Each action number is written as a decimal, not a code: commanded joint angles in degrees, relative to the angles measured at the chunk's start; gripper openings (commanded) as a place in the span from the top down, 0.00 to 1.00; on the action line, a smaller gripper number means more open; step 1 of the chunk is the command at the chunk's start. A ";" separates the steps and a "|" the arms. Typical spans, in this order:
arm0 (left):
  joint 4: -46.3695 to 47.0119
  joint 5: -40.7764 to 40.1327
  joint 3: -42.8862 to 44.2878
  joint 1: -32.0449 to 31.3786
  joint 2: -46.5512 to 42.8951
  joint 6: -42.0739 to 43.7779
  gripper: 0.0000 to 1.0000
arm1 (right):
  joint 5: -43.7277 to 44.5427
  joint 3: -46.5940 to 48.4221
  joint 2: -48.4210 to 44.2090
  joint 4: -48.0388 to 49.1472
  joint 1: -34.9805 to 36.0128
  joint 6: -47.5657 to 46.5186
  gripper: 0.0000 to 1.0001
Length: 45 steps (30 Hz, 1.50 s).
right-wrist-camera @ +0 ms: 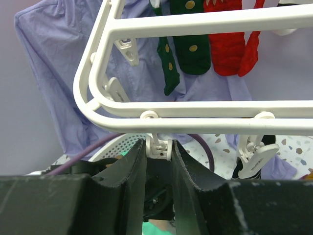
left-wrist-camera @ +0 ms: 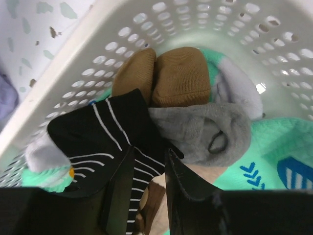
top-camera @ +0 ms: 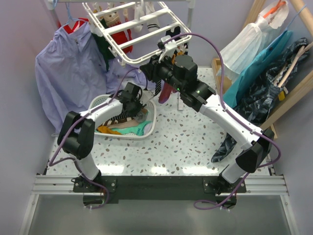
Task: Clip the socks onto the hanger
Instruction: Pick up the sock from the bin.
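The white hanger (top-camera: 142, 29) hangs at the back, with red (right-wrist-camera: 227, 44) and green (right-wrist-camera: 190, 44) socks clipped to it. My right gripper (top-camera: 166, 51) reaches up under its near bar (right-wrist-camera: 195, 108) and is shut on a dangling white clip (right-wrist-camera: 159, 148), one finger on each side. My left gripper (top-camera: 139, 110) is down in the white basket (left-wrist-camera: 98, 63), its jaws closing on the black-white striped sock (left-wrist-camera: 98, 132). Brown (left-wrist-camera: 171, 76), grey (left-wrist-camera: 200, 127) and teal (left-wrist-camera: 274, 147) socks lie around it.
A large lavender shirt (top-camera: 63, 73) hangs at the back left behind the basket (top-camera: 98, 103). Blue and dark garments (top-camera: 264, 73) hang on a wooden rack at the right. Another free clip (right-wrist-camera: 254, 156) dangles to the right of the held one.
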 commanded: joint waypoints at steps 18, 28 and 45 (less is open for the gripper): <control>3.39 -1.87 -0.68 0.29 -4.79 -0.64 1.00 | 0.04 0.35 -1.88 -0.23 -0.22 -0.14 1.00; 6.11 -0.73 -6.29 2.05 -16.48 -8.90 1.00 | 0.47 0.79 -1.79 -0.41 -0.22 -0.05 1.00; 21.13 14.82 -23.35 2.14 -42.32 -33.23 1.00 | 1.18 1.23 -1.97 -0.67 -0.22 0.39 1.00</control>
